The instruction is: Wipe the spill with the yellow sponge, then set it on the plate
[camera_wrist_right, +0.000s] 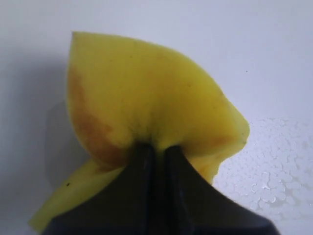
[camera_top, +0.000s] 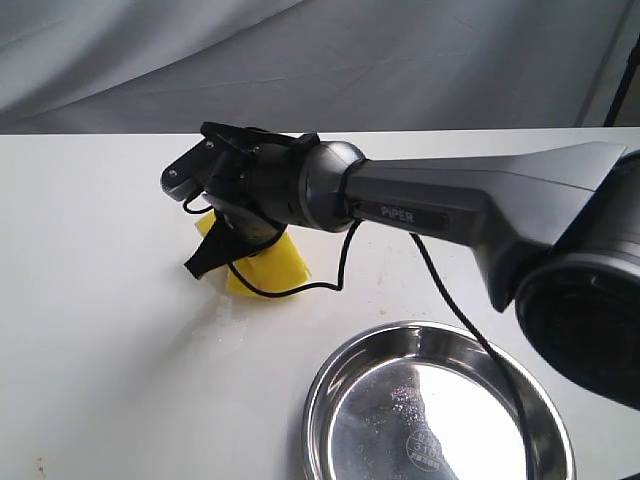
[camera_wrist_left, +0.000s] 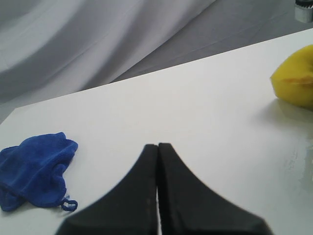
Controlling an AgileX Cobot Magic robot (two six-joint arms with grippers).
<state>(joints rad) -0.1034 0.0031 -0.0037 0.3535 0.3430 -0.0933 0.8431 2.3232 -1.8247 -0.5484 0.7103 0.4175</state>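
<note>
The right pincer (camera_wrist_right: 156, 149) is pinched tight on the yellow sponge (camera_top: 268, 268), which rests stained and creased on the worktop (camera_top: 100, 300). The plate (camera_top: 395, 333) lies near it, toward the exterior view's lower right on the right arm's side, and holds nothing. The left pincer (camera_wrist_left: 158, 149) is closed, empty and well apart from the sponge

The yellow sponge (camera_wrist_right: 146, 93) is soft, matt foam with amber-brown stains, pinched into folds by the matt black plastic of the right gripper (camera_wrist_right: 155, 147). The plate (camera_top: 318, 385) is polished, mirror-bright metal on a smooth white counter (camera_top: 100, 300) with a faint sheen. The blue cloth (camera_wrist_left: 34, 169) looks fuzzy and napped, like towelling.
</note>
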